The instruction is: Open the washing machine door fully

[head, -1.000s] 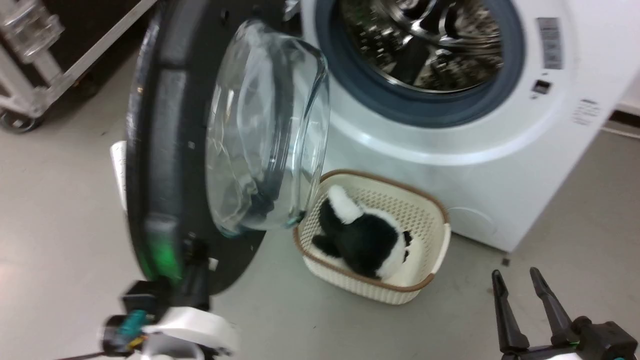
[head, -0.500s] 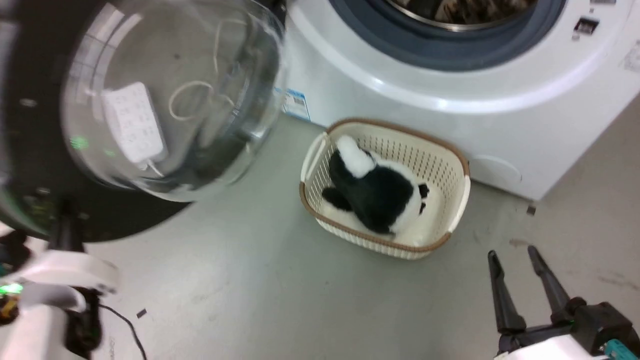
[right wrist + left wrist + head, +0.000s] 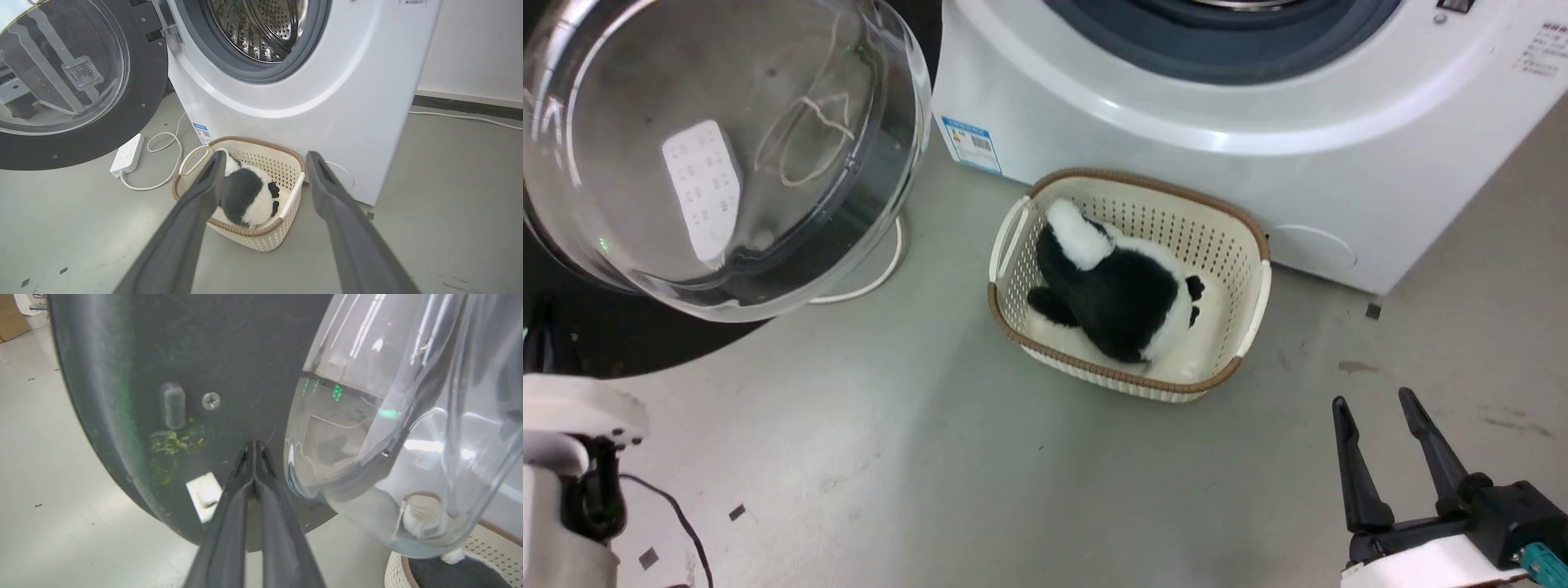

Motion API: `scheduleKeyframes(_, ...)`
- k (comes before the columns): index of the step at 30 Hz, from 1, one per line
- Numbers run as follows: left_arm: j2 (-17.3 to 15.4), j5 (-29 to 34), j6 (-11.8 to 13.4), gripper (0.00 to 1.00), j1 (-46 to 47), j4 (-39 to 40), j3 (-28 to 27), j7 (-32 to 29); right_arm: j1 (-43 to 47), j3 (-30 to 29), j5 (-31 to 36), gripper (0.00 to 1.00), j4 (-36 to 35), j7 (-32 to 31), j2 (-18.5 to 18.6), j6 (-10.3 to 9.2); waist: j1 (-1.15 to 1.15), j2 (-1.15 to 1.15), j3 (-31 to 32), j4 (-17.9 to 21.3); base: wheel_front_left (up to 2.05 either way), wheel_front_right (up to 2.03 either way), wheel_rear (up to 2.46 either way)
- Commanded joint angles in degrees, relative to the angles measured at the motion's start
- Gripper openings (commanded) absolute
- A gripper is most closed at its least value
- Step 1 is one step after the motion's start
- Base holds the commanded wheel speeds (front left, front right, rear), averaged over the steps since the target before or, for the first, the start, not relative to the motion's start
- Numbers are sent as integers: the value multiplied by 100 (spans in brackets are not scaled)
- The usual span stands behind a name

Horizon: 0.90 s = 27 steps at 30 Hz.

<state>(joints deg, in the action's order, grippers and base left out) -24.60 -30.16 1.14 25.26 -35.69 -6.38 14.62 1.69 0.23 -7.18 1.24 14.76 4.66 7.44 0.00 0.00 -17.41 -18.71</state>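
Observation:
The washing machine door [image 3: 135,102], a glossy black disc with a bulging clear glass bowl [image 3: 719,155], stands swung wide to the left of the white washing machine [image 3: 1176,106] on its metal hinge [image 3: 163,30]. In the left wrist view my left gripper [image 3: 254,446] is shut, its tips against the door's black inner face [image 3: 196,347] beside the glass bowl [image 3: 388,437], with nothing held. My left wrist [image 3: 572,416] shows white under the door's rim. My right gripper [image 3: 1388,408] hangs open at the lower right, away from the machine. The steel drum [image 3: 261,28] is exposed.
A cream basket [image 3: 1254,269] holding a black-and-white plush toy [image 3: 1111,294] sits on the floor before the machine. A white power strip [image 3: 126,153] and its cable [image 3: 163,143] lie under the door. Grey floor spreads in front of the basket.
The door has swung further open to the left, from nearly edge-on to facing me, with my left arm following it. The head camera has tilted down. The right gripper stays open.

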Motion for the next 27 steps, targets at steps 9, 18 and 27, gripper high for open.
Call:
scheduleKeyframes(9,615,1136,-105,0,-683,1635,128,37,-151,-451,68,100,79,24,-75,5,0,0,717,124,0,0,0)
scheduleKeyframes(18,1421,1564,-329,0,-1625,2852,513,37,-14,-470,38,100,69,24,-151,5,0,0,1260,611,0,0,0)
scheduleKeyframes(27,1964,1895,-189,100,-2532,2844,1135,38,465,-204,-225,100,139,24,-177,5,0,0,1676,1314,0,0,0)
